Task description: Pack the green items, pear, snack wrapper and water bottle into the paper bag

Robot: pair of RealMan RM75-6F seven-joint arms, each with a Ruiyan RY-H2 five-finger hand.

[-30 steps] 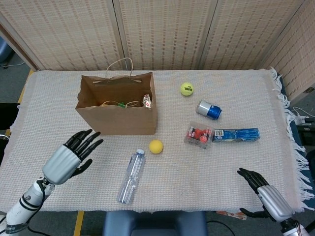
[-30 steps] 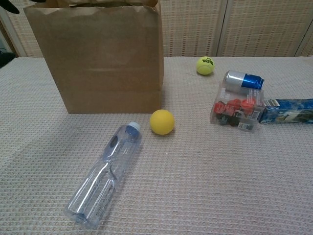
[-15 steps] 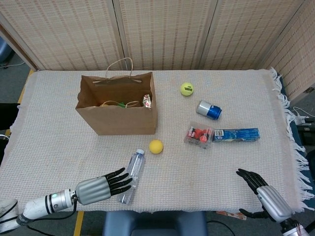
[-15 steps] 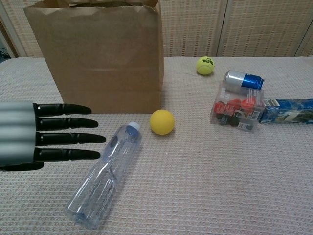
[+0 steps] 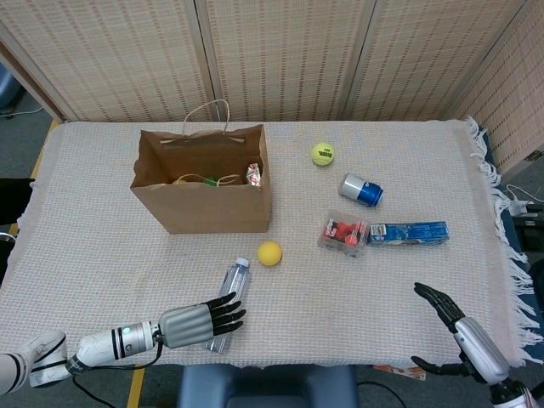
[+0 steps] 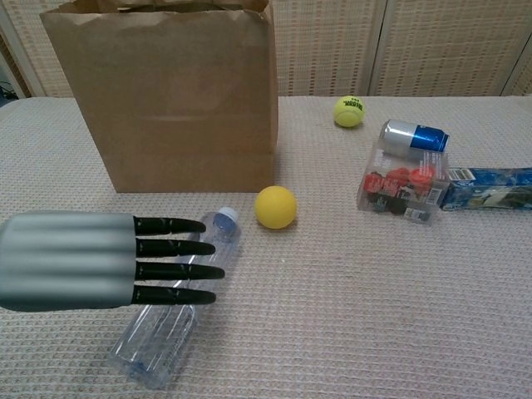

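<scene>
Left hand [image 5: 194, 321] flat, fingers [image 6: 170, 259] straight and slightly spread, holding nothing. It lies across the middle of the bottle [image 6: 176, 309]: in the chest view the fingers cover the bottle's upper body, cap [image 6: 224, 219] showing just past the fingertips, base showing below the palm. Whether the fingers press on the bottle or hover just above it cannot be told.

Bottle lies on its side on the table [image 5: 382, 289], cap end away from the robot, pointing toward the bag [image 5: 204, 183]. Bag stands upright beyond the fingertips, mouth open; head view shows some yellow-green items and a wrapper [image 5: 253, 173] inside, too small to sort out.

Yellow ball [image 6: 275, 206] just past the cap, to the hand's right, near the bag's front corner. Farther right, well apart from the hand: tennis ball [image 5: 322, 154], can [image 5: 361, 189] on its side, clear box [image 5: 344, 233] of red items touching a blue carton [image 5: 410, 232].

Right hand [image 5: 463, 327] at the near right table edge, fingers apart, nothing in it; wrist cut off by the frame edge, and not seen in the chest view.
</scene>
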